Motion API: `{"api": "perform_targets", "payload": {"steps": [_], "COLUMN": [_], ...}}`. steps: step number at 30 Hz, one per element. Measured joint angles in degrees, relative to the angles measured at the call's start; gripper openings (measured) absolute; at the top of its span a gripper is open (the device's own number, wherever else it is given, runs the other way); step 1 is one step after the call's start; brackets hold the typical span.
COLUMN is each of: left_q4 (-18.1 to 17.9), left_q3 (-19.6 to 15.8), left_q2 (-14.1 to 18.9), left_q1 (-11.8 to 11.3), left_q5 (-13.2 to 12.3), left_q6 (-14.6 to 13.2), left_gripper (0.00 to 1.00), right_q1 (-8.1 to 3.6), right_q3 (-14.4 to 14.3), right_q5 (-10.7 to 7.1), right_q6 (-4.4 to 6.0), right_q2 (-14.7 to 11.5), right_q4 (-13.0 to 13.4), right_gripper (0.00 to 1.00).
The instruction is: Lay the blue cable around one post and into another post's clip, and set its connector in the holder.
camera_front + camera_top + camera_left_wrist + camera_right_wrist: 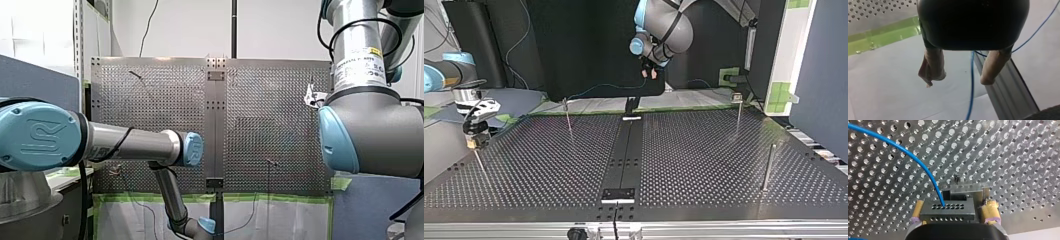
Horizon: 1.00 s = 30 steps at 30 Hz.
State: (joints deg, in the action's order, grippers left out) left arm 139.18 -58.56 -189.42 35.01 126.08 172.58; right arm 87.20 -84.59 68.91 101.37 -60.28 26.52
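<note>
Item, blue cable (910, 157): likely light, limp. Its connector (947, 210): rigid, best gripped by its flanks; my right gripper (953, 208) is clamping it near a side edge of the counter (1023, 157). My left gripper (959, 80) is gaping astride the cable, off the counter.

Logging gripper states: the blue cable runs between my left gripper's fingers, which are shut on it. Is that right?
Not quite. The left wrist view shows the left gripper open. The blue cable does run between its fingers, but they stand apart and do not grip it.
</note>
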Motion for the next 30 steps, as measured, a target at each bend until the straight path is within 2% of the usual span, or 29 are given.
{"api": "perform_targets", "payload": {"steps": [1, 3, 4, 5, 6, 7, 9, 10, 11, 12, 13, 14, 23, 27, 30], "left_q4": [-0.2, -0.4, -0.5, -0.5, -0.5, -0.5, -0.5, -0.7, -0.8, -1.1, -1.5, -1.8, -6.6, -8.6, -10.2], "left_q3": [0.0, -0.1, -0.2, -0.2, -0.3, -0.5, -0.8, -1.1, -1.3, -1.5, -1.9, -2.2, -5.0, -6.3, -7.8], "left_q2": [0.0, 0.0, 0.0, 0.0, 0.0, 0.0, 0.0, 0.0, 0.0, 0.0, 0.0, 0.0, 0.2, 1.2, 2.6], "left_q1": [-0.1, -0.2, -0.2, -0.3, -0.3, -0.3, -0.3, -0.3, -0.3, -0.2, -0.2, -0.2, 0.4, 0.7, 1.1], "left_q5": [0.3, 0.7, 1.1, 1.3, 1.7, 2.2, 3.0, 3.6, 4.0, 4.4, 4.7, 4.9, 4.9, 4.1, 3.0], "left_q6": [-0.1, -0.2, -0.3, -0.3, -0.4, -0.6, -1.0, -1.4, -1.8, -2.0, -2.1, -2.1, 0.1, 0.6, -0.1], "left_gripper": [0.99, 0.89, 0.89, 0.83, 0.70, 0.70, 0.45, 0.45, 0.22, 0.05, 0.05, 0.00, 0.00, 0.00, 0.00], "right_q1": [0.00, 0.00, 0.00, 0.00, 0.00, 0.00, 0.00, 0.00, 0.00, 0.00, 0.00, 0.00, 0.00, 0.00, 0.00], "right_q3": [0.0, 0.0, 0.0, 0.0, 0.0, 0.0, 0.0, 0.0, 0.0, 0.0, 0.0, 0.0, 0.0, 0.0, 0.0], "right_q5": [0.00, 0.00, 0.00, 0.00, 0.00, 0.00, 0.00, 0.00, 0.00, 0.00, 0.00, 0.00, 0.00, 0.00, 0.00], "right_q6": [0.00, 0.00, 0.00, 0.00, 0.00, 0.00, 0.00, 0.00, 0.00, 0.00, 0.00, 0.00, 0.00, 0.00, 0.00], "right_q2": [0.0, 0.0, 0.0, 0.0, 0.0, 0.0, 0.0, 0.0, 0.0, 0.0, 0.0, 0.0, 0.0, 0.0, 0.0], "right_q4": [0.0, 0.0, 0.0, 0.0, 0.0, 0.0, 0.0, 0.0, 0.0, 0.0, 0.0, 0.0, 0.0, 0.0, 0.0], "right_gripper": [1.00, 1.00, 1.00, 1.00, 1.00, 1.00, 1.00, 1.00, 1.00, 1.00, 1.00, 1.00, 1.00, 1.00, 1.00]}}
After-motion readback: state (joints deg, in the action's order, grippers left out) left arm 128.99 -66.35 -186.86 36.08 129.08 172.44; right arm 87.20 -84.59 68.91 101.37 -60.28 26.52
